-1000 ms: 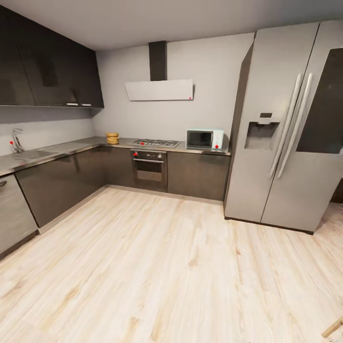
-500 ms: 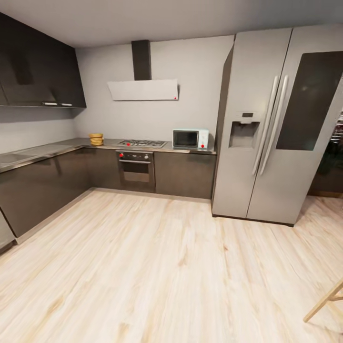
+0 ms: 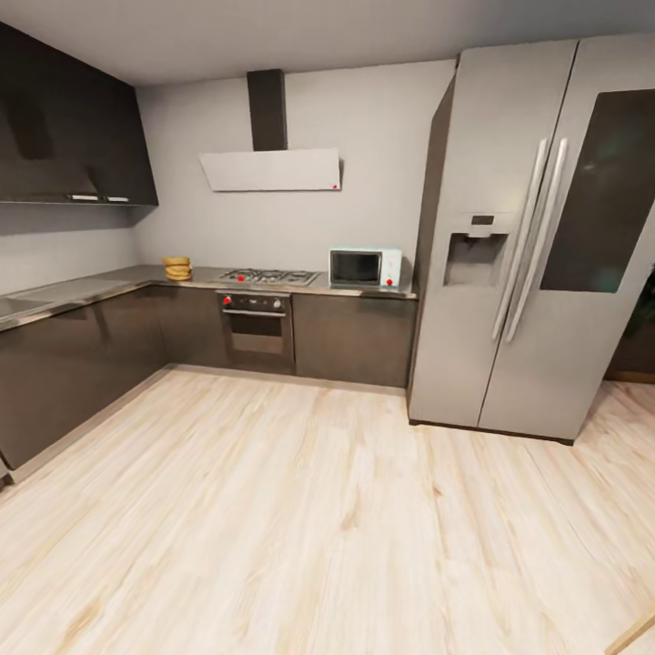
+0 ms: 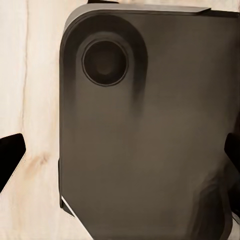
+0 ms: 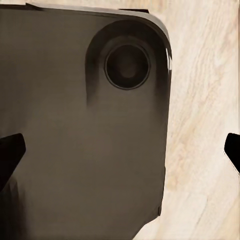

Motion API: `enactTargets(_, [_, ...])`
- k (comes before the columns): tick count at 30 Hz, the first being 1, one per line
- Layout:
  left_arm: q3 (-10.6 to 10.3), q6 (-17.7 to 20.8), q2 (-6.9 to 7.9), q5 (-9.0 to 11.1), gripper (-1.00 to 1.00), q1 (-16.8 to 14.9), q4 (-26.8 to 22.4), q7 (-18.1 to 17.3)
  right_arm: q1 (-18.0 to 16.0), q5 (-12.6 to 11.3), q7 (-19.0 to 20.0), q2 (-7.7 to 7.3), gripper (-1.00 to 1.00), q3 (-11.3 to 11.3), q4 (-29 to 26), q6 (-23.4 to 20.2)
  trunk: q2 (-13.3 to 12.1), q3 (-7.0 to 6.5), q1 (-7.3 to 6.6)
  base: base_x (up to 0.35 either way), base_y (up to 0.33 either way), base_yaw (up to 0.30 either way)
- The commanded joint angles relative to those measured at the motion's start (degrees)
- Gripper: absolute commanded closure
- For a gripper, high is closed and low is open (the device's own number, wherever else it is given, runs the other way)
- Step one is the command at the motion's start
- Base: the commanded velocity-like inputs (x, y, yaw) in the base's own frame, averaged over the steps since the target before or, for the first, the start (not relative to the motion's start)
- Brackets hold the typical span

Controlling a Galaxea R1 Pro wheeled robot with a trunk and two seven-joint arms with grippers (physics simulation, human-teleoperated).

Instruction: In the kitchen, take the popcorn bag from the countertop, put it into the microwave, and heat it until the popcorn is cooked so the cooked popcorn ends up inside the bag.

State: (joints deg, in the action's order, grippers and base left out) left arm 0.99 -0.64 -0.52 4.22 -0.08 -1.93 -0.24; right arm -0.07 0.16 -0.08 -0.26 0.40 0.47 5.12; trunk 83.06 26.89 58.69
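The tan-yellow popcorn bag stands on the grey countertop at the far corner, left of the hob. On the same counter's right end, next to the fridge, sits the pale microwave with its door closed. Both are far across the floor from me. In the left wrist view my left gripper hangs open over my dark base, nothing between its fingers. The right gripper is open too, above the base and the floor.
A tall steel fridge fills the right side. A built-in black oven with red knobs sits under the hob, a hood above. Dark cabinets run along the left. Pale wood floor stretches between.
The whole head view has shifted: the camera swung right, then moved a little closer to the far counter. The tap has left the picture. Bag and microwave stay put.
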Motion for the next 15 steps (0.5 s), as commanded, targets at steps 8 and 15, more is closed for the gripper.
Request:
enactTargets(8, [0.1, -0.1, -0.03, 0.4, -1.00, 0.0, 0.0, 0.0, 0.0, 0.0, 0.0, 0.00, -1.00, 0.0, 0.1, 0.2, 0.0, 0.04, 0.03, 0.321, 0.000, 0.000])
enactTargets(15, [0.1, -0.1, -0.01, 0.4, -1.00, 0.0, 0.0, 0.0, 0.0, 0.0, 0.0, -0.05, -1.00, 0.0, 0.1, 0.2, 0.0, 0.04, 0.03, 0.321, 0.000, 0.000])
